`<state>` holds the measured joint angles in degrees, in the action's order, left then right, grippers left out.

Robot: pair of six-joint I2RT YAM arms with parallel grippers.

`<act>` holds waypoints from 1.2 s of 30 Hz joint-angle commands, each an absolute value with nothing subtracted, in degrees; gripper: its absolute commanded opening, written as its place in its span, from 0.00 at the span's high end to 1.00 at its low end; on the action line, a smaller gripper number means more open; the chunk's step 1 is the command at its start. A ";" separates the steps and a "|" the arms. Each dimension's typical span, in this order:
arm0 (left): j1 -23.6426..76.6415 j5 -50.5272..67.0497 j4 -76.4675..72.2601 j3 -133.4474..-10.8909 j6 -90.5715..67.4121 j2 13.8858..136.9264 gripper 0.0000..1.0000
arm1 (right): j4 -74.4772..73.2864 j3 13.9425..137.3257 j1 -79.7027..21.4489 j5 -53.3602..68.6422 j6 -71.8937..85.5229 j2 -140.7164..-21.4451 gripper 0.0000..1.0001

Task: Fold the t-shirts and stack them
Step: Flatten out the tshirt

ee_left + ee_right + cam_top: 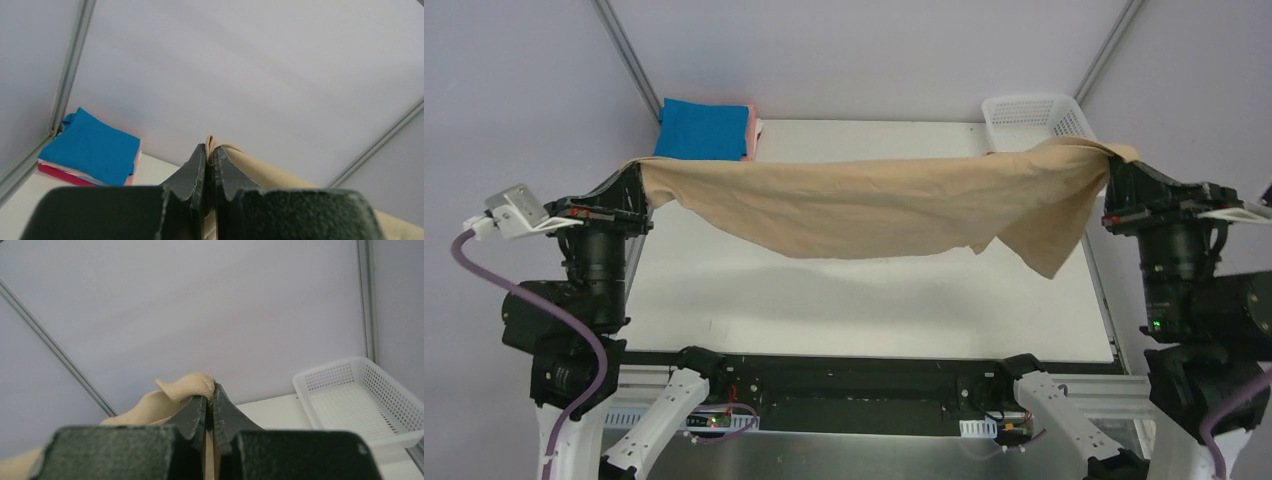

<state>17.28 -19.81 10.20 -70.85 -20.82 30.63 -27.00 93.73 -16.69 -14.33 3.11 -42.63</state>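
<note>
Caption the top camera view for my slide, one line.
The left gripper and right gripper hold a tan t-shirt stretched above the table; folded shirts sit far left, a white basket far right.

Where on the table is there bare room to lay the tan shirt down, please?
The broad white tabletop beneath the hanging tan t-shirt, out to the near edge, is bare. The far-left corner is crowded by the folded stack; the far-right by the mesh basket.

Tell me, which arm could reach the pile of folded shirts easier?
Probably left. The left gripper pinches the tan shirt right beside the pile at the far left corner; the right gripper holds the other end by the basket.
</note>
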 commanded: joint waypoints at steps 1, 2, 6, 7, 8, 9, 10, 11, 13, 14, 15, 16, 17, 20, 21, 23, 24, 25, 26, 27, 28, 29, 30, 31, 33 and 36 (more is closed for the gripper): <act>17.32 -27.28 13.04 -75.16 -18.46 29.91 1.00 | -30.19 94.81 -16.43 -17.06 0.98 -39.54 1.00; 17.32 -29.03 13.61 -75.80 -18.44 30.09 1.00 | -30.81 94.52 -16.42 -17.43 0.95 -39.01 1.00; 17.34 -37.61 16.65 -77.81 -18.52 31.77 1.00 | -32.91 92.05 -16.39 -19.28 1.36 -36.27 1.00; 17.32 -39.06 17.08 -77.48 -18.77 31.77 1.00 | -33.48 90.85 -16.41 -19.57 2.08 -35.49 1.00; 17.31 -40.10 17.27 -76.54 -19.32 31.81 1.00 | -33.78 89.36 -16.42 -19.95 2.97 -34.29 1.00; 17.31 -40.60 17.47 -75.55 -19.93 31.69 1.00 | -34.11 87.76 -16.43 -20.35 4.04 -33.60 1.00; 17.31 -40.96 17.49 -74.67 -20.51 31.65 1.00 | -34.14 85.76 -16.37 -20.85 5.03 -32.79 1.00; 17.31 -40.91 17.56 -73.72 -20.82 31.71 1.00 | -34.11 83.08 -16.38 -21.49 5.85 -31.53 1.00; 17.31 -41.14 17.58 -71.70 -21.60 32.36 1.00 | -34.02 78.49 -16.39 -23.28 7.32 -30.01 1.00; 17.31 -41.31 17.58 -70.57 -22.08 33.14 1.00 | -33.78 76.01 -16.38 -24.46 8.01 -29.61 1.00; 17.31 -41.55 17.58 -69.55 -22.51 34.24 1.00 | -33.34 73.49 -16.37 -25.88 8.58 -29.44 1.00; 17.33 -42.38 17.53 -68.54 -23.12 35.71 1.00 | -32.60 70.74 -16.43 -27.48 9.07 -29.55 1.00; 17.32 -43.72 17.50 -67.53 -23.91 37.63 1.00 | -31.47 68.21 -16.43 -29.45 9.40 -30.05 1.00; 17.25 -49.74 17.16 -65.39 -26.06 45.85 1.00 | -27.33 60.93 -16.40 -34.53 9.58 -34.15 1.00; 17.19 -51.37 16.77 -64.93 -26.26 49.00 1.00 | -26.06 58.93 -16.40 -35.79 9.58 -36.21 1.00; 16.56 -52.10 14.24 -64.29 -26.42 55.93 1.00 | -22.12 55.16 -16.29 -38.03 9.66 -40.39 1.00; 15.96 -51.11 12.70 -64.39 -26.37 59.75 1.00 | -20.01 53.85 -16.04 -38.81 9.43 -42.72 1.00; 15.02 -49.60 11.15 -64.99 -26.57 63.50 1.00 | -17.59 52.75 -15.56 -39.28 9.29 -44.89 1.00; 14.04 -47.91 10.73 -66.21 -27.27 67.29 1.00 | -15.38 52.22 -14.89 -39.39 9.26 -47.25 1.00; 12.84 -46.25 10.72 -67.82 -28.04 72.49 1.00 | -13.82 52.10 -13.92 -38.77 9.42 -49.52 1.00; 11.73 -45.02 10.68 -70.04 -29.14 76.12 1.00 | -12.21 52.19 -12.79 -37.05 9.56 -52.25 1.00; 10.72 -43.50 10.27 -71.79 -29.86 79.18 1.00 | -10.70 52.32 -11.60 -35.34 9.84 -54.59 1.00; 9.73 -41.99 9.75 -73.80 -30.22 82.37 1.00 | -9.13 52.49 -10.23 -33.30 10.04 -56.76 1.00; 8.86 -40.42 9.43 -75.23 -30.56 85.10 1.00 | -7.72 52.59 -8.95 -31.02 10.13 -58.96 1.00; 7.44 -36.96 8.22 -78.57 -30.49 90.72 1.00 | -5.11 53.44 -6.68 -27.23 10.71 -63.86 1.00; 6.51 -33.27 6.47 -83.82 -28.78 98.04 1.00 | -2.53 55.92 -4.59 -23.61 10.98 -70.86 1.00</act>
